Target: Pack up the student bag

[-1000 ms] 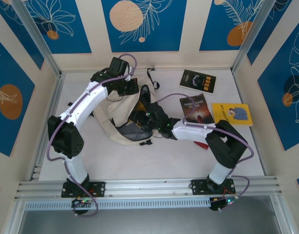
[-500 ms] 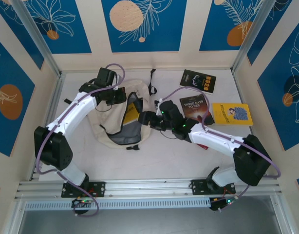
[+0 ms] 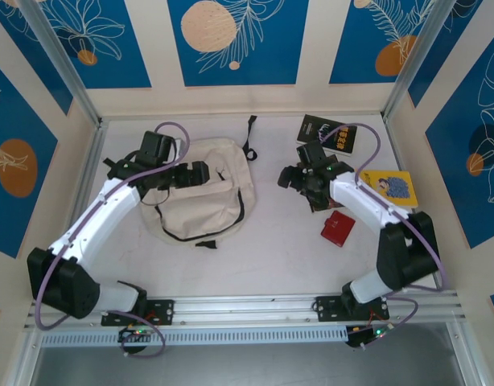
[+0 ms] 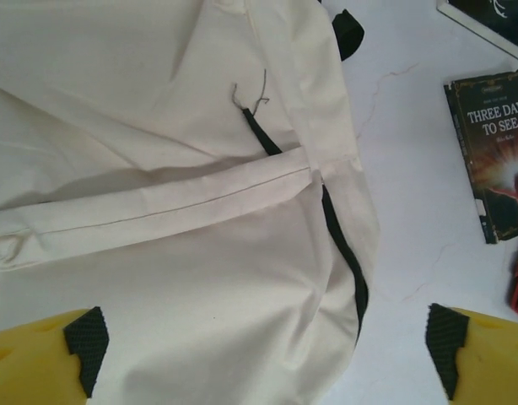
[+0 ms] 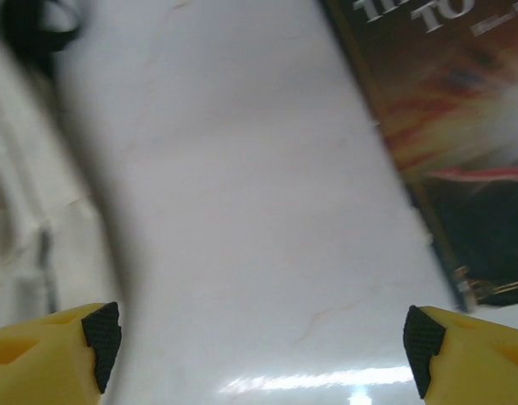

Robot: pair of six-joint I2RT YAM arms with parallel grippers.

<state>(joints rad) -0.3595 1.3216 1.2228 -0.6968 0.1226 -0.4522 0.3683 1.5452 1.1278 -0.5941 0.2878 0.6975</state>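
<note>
The student bag (image 3: 200, 197), cream canvas with black zipper lines and straps, lies flat left of the table's middle. My left gripper (image 3: 196, 172) hovers over its upper part, open, with nothing between the fingers. In the left wrist view cream cloth (image 4: 175, 211) spreads below the wide-apart fingertips (image 4: 88, 336). My right gripper (image 3: 288, 178) is to the right of the bag, apart from it, and open over bare table. The right wrist view has the bag (image 5: 14, 219) blurred at its left edge and nothing between the pads (image 5: 421, 339).
A dark book titled "Three Days to See" (image 4: 493, 160) lies right of the bag, partly under the right arm. A black book (image 3: 327, 133) lies at the back, a yellow book (image 3: 389, 187) at the right, and a small red object (image 3: 337, 227) in front of them.
My left gripper opened and let go of the bag, which dropped flat. My right gripper came out of the bag's opening, swung right toward the books and opened wider.
</note>
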